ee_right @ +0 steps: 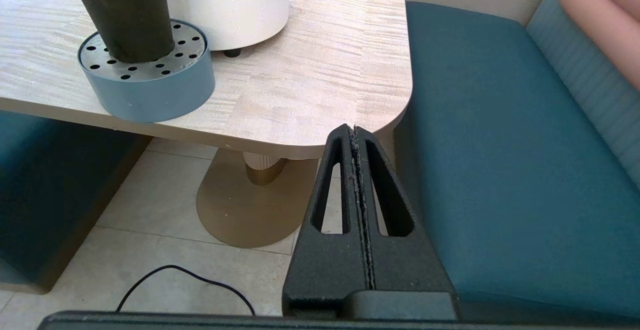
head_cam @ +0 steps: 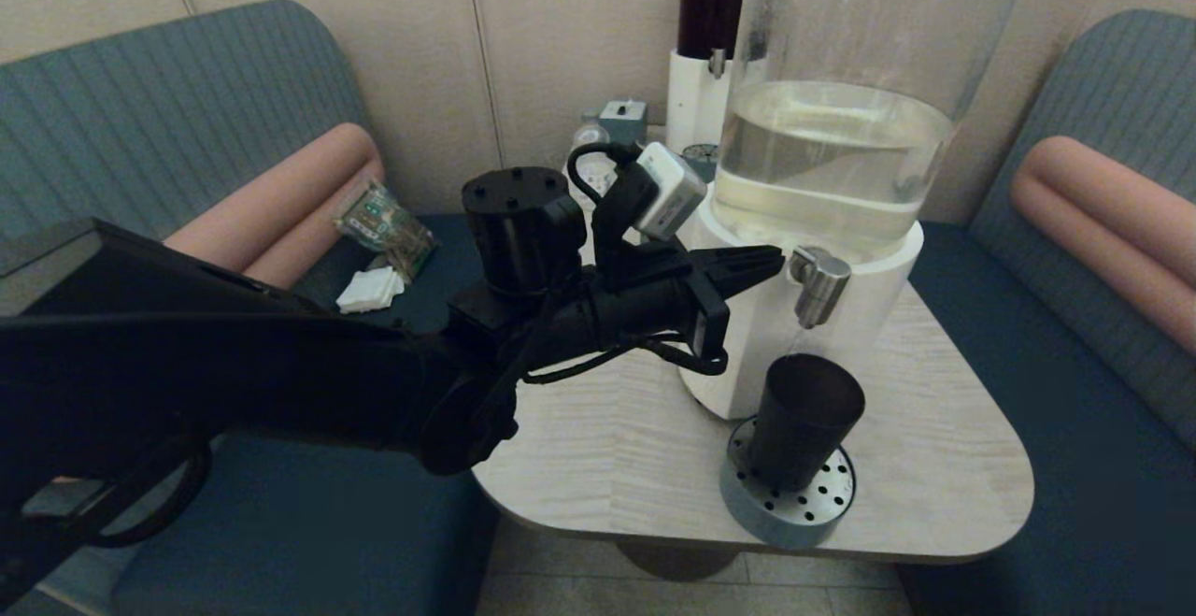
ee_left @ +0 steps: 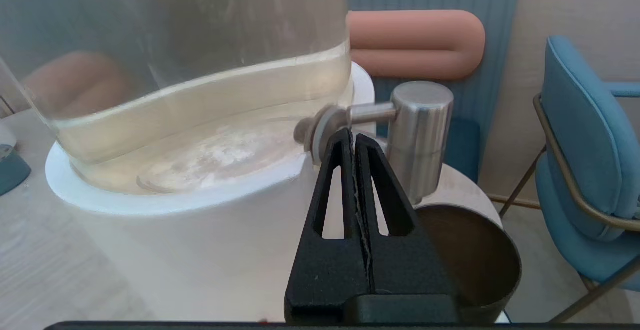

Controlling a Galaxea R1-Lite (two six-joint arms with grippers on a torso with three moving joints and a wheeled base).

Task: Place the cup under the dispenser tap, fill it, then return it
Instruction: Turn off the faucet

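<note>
The dark tapered cup [head_cam: 802, 420] stands upright on a round perforated drip tray [head_cam: 790, 504], directly below the brushed-steel dispenser tap [head_cam: 818, 284] of the big clear-tank dispenser [head_cam: 841, 130] holding pale liquid. My left gripper [head_cam: 774, 263] is shut and empty, its tip just left of the tap at the stem's level. In the left wrist view the gripper [ee_left: 353, 132] tip sits right under the tap's stem, with the tap [ee_left: 419, 139] and the cup [ee_left: 475, 260] beyond it. My right gripper [ee_right: 354, 129] is shut and empty, parked low beside the table corner, out of the head view.
A second dispenser [head_cam: 707, 46] with dark liquid stands behind. The table [head_cam: 934, 429] ends close in front of the drip tray. Small packets [head_cam: 385, 223] and a white box [head_cam: 370, 289] lie on the left bench. A blue chair [ee_left: 585, 170] stands beyond the table.
</note>
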